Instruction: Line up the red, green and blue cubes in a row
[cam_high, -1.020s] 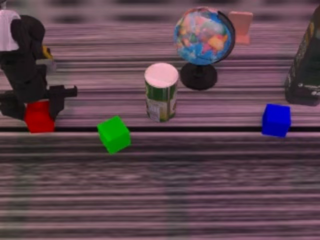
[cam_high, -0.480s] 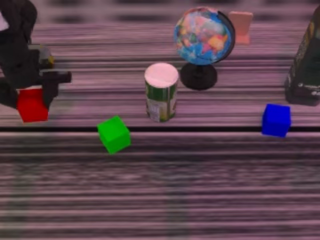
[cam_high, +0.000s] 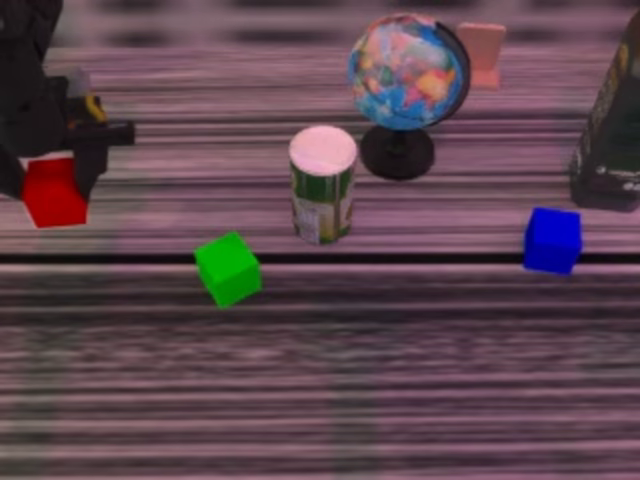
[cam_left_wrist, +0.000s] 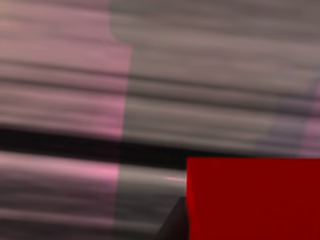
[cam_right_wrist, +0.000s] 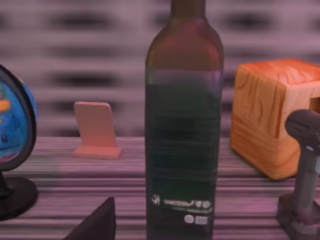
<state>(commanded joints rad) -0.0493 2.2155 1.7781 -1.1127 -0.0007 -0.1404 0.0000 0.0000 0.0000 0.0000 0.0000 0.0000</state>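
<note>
Red is what we hold: our left gripper is clamped on the red cube, lifted near the desk's left edge. The green cube sits left of centre by the dark seam, just beside the can; the blue cube lies toward the right edge near the bottle. Our right gripper is out of sight, parked off the right edge. To do this well, we judge the red cube should travel high, settle beside the green one along the seam, faces squared, before we let go.
</note>
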